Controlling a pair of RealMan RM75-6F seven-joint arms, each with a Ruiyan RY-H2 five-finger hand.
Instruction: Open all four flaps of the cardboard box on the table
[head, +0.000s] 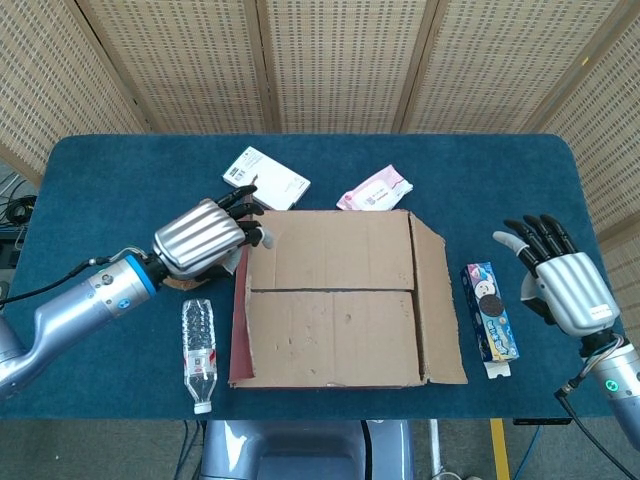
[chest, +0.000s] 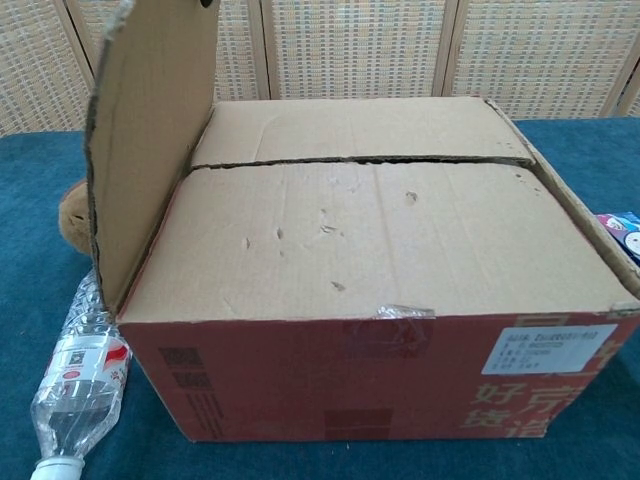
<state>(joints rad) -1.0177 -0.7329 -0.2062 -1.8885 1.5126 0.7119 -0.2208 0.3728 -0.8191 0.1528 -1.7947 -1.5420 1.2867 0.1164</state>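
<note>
Left hand (head: 203, 237) fingers curled over the top edge of the upright left flap (chest: 150, 140); true grip can't tell. Box (head: 340, 300) sits mid-table. Risk: flap springs shut if released early, or swings onto the toy (chest: 72, 210) and bottle (head: 200, 352) just left. Right hand (head: 562, 285) spread, empty; right flap (head: 437, 305) has room before the cookies (head: 490, 320).

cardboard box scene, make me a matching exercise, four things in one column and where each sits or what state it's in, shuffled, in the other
Things:
1. left flap
2. water bottle
3. cookie pack
4. right hand

Places or states:
A. lying on the table to the right of the cardboard box
B. raised upright at the box's left edge
C. off the box, fingers spread, holding nothing
D. lying on the table by the box's left front corner

Pairs: 1-B, 2-D, 3-A, 4-C
</note>
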